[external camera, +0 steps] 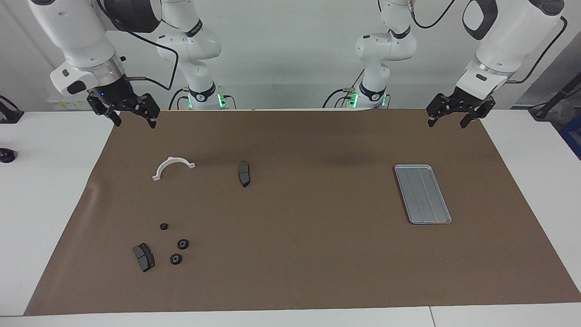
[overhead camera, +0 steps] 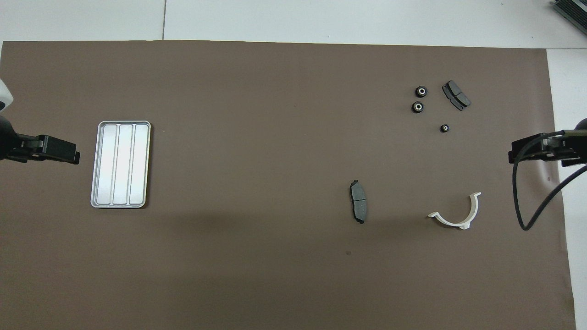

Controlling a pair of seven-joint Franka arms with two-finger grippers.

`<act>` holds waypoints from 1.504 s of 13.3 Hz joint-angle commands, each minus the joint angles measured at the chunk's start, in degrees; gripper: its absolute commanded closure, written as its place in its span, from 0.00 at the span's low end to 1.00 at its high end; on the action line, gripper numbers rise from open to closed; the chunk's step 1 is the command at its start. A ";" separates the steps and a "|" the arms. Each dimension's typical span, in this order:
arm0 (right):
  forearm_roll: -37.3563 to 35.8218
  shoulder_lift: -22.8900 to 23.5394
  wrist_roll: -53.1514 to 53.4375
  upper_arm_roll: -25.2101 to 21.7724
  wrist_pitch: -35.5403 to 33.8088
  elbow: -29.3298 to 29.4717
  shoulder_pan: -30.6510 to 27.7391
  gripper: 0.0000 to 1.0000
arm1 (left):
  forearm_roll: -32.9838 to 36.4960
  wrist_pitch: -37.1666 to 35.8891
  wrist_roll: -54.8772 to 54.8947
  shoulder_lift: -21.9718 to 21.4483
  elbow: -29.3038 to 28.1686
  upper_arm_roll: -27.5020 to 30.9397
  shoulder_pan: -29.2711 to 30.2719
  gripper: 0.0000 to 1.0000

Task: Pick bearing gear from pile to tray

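The pile lies toward the right arm's end of the table. It holds three small black bearing gears (external camera: 164, 226) (external camera: 183, 244) (external camera: 175, 259), seen from overhead as rings (overhead camera: 444, 128) (overhead camera: 418, 107) (overhead camera: 421, 91). A dark grey brake pad (external camera: 144, 256) (overhead camera: 456, 95) lies beside them. The white half-ring (external camera: 169, 160) (overhead camera: 451, 221) and a second pad (external camera: 244, 173) (overhead camera: 358, 201) lie nearer to the robots. The silver tray (external camera: 422, 194) (overhead camera: 121, 164) sits bare toward the left arm's end. My right gripper (external camera: 135, 122) (overhead camera: 527, 153) and left gripper (external camera: 447, 123) (overhead camera: 59, 153) both hang open and hold nothing, each raised over its own end of the mat.
A brown mat (external camera: 299, 254) covers most of the white table (external camera: 45, 181). A black cable (overhead camera: 527, 215) loops down from the right arm. A small black object (external camera: 7, 155) sits on the table off the mat at the right arm's end.
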 commanded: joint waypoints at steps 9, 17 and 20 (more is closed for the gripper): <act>0.53 -1.28 0.29 0.39 8.32 -4.52 0.19 0.00 | 0.80 0.21 1.03 -1.23 -1.27 -0.24 0.61 0.00; 0.44 6.70 -0.58 0.39 16.58 -5.14 0.19 0.00 | 0.80 0.30 0.94 -1.23 -1.27 -0.24 0.61 0.00; 0.44 10.57 -4.62 0.39 21.33 -5.05 -0.77 0.00 | 0.80 0.30 0.94 -1.23 -1.27 -0.24 0.61 0.00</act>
